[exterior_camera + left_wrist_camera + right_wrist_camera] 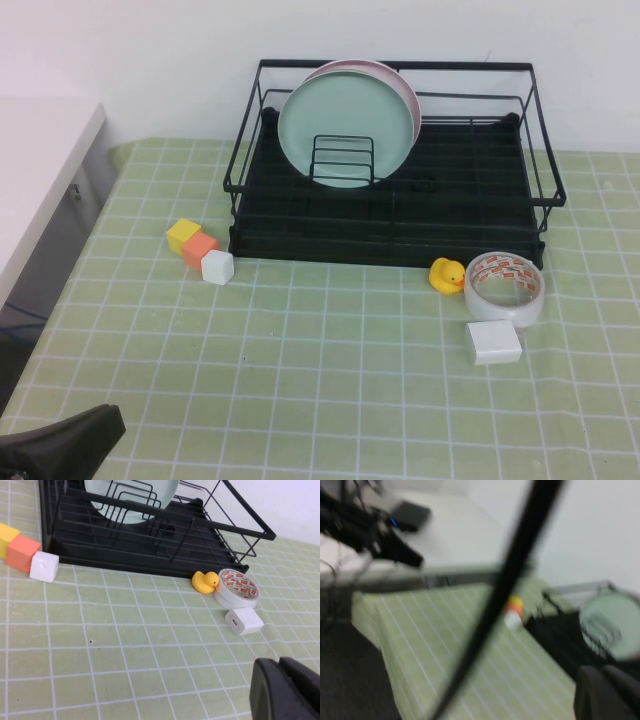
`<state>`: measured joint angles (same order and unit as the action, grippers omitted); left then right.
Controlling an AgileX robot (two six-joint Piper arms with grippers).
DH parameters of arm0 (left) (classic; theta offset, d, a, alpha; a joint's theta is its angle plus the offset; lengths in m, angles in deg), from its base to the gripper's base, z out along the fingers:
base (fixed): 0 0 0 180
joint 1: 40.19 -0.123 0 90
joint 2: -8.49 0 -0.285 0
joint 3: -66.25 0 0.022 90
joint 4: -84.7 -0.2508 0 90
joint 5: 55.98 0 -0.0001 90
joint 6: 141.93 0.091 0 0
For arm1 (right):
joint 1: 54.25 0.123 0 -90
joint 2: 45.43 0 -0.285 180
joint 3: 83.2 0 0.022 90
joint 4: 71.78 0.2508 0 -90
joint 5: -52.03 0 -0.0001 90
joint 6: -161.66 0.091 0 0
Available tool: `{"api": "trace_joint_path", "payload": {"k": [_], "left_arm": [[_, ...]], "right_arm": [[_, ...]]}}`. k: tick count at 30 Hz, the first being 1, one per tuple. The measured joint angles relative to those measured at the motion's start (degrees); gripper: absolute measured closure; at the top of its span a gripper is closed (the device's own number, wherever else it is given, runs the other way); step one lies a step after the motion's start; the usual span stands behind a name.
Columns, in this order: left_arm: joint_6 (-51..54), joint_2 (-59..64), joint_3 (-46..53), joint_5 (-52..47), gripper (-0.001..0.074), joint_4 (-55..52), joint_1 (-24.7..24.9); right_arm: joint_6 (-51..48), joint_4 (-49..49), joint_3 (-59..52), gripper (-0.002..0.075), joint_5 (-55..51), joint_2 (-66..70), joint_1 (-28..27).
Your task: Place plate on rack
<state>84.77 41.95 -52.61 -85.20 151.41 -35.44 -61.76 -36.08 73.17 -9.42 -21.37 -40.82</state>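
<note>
Green-checked cloth [330, 380], plate [345, 125] upright in rack [400, 215] upper centre, seemingly done; left gripper [282, 690] lower left, right gripper [605, 695] out of high view, both apparently closed, empty.

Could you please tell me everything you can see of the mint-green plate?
The plate is round, plain pale mint green, matte like plastic, with a shallow raised rim. It stands on edge in the rack, behind small wire loops, face toward the camera, with a pink plate close behind it. The left gripper hangs well above the table's near left; the right gripper is off to the side. Neither touches it.
</note>
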Motion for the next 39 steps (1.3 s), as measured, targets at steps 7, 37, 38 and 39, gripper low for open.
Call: {"api": "trace_joint_path", "payload": {"k": [7,37,38,39], "left_arm": [[0.35,0.0,0.0,-0.76,0.0737,0.0,0.0],[0.35,0.0,0.0,-2.58,0.0737,0.41,0.0],[0.35,0.0,0.0,-2.58,0.0737,0.41,0.0],[0.35,0.0,0.0,-2.58,0.0737,0.41,0.0]], "right_arm": [[7.54,-10.38,-8.97,0.072,2.91,-6.9,0.0],[40.47,-39.61,-51.17,0.072,37.43,-16.94,-20.48],[42.95,-41.84,-51.46,0.072,37.4,-16.94,-19.82],[46.2,-44.72,-51.92,0.072,37.55,-16.94,-18.81]]}}
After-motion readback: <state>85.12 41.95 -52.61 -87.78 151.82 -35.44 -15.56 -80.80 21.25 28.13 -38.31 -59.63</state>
